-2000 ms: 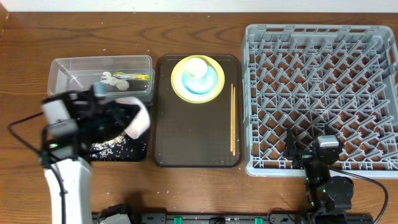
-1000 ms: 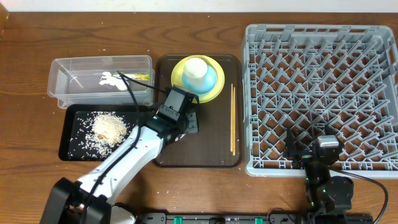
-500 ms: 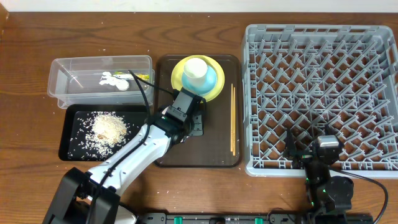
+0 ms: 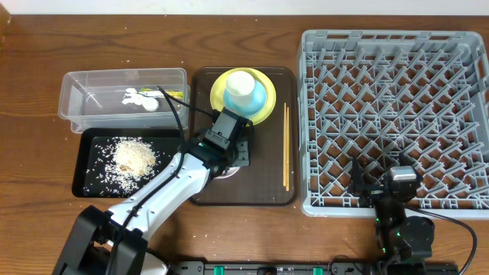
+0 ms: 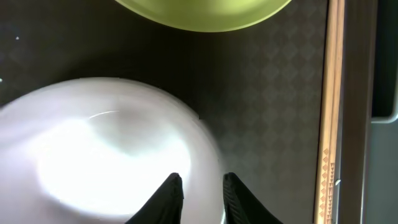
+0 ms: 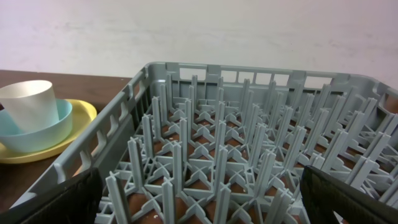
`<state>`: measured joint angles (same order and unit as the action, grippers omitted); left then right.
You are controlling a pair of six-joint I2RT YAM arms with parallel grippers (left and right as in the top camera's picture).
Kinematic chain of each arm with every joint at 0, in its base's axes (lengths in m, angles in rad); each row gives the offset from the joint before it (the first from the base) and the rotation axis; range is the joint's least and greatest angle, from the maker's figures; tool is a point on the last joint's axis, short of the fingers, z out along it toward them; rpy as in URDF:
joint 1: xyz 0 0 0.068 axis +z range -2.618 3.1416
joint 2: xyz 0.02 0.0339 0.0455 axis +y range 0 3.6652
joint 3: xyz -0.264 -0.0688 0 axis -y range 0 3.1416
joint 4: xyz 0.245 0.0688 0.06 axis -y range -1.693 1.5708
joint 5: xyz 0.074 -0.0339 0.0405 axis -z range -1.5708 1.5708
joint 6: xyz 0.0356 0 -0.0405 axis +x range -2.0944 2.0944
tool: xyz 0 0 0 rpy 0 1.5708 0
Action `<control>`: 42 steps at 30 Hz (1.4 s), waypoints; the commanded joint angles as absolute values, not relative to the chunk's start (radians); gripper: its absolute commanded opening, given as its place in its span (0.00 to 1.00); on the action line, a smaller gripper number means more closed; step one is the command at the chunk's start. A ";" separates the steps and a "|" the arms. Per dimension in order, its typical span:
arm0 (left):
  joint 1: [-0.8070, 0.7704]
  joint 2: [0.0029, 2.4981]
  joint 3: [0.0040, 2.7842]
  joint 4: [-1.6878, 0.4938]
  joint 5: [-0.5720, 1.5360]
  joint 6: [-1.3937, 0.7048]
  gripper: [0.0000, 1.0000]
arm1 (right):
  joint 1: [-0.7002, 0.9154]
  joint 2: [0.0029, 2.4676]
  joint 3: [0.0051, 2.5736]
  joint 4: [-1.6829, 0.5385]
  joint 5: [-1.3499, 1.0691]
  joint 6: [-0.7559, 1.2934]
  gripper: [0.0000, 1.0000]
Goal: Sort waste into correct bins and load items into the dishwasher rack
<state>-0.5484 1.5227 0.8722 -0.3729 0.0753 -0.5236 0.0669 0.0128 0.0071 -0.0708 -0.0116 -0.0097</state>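
If the round white bowl [image 5: 106,155] is let go while tipped, it could be sent rolling over the dark brown serving tray [image 5: 267,112] into the round yellow plate [image 5: 199,12] just ahead of the left claw [image 5: 200,190], or into the thin wooden chopsticks [image 5: 329,124] to its right. The jaws are seen narrowly parted astride the bowl's near rim; whether it is pinched cannot be told

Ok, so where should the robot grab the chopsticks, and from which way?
Around the middle of the chopsticks, coming straight down from above. They lie flat, side by side on the brown tray, so a pincer spanning their thin width could probably catch both together.
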 commanded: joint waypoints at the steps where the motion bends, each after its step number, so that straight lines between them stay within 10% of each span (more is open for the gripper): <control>1: -0.551 1.526 0.897 -0.370 0.070 -0.522 0.25 | 0.076 0.011 0.006 -0.075 -0.016 -0.016 0.99; 25: -0.067 1.146 0.939 -0.549 0.071 -0.522 0.27 | 0.076 0.011 0.006 -0.048 0.022 -0.016 0.99; 42: 0.188 1.005 0.939 -0.583 0.070 -0.522 0.82 | 0.076 0.323 0.465 -0.278 -0.005 0.075 0.99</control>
<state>0.1825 0.9970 0.9127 -0.5812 0.0731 -0.5236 0.0669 0.2092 0.3145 -0.2573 -0.0212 0.0315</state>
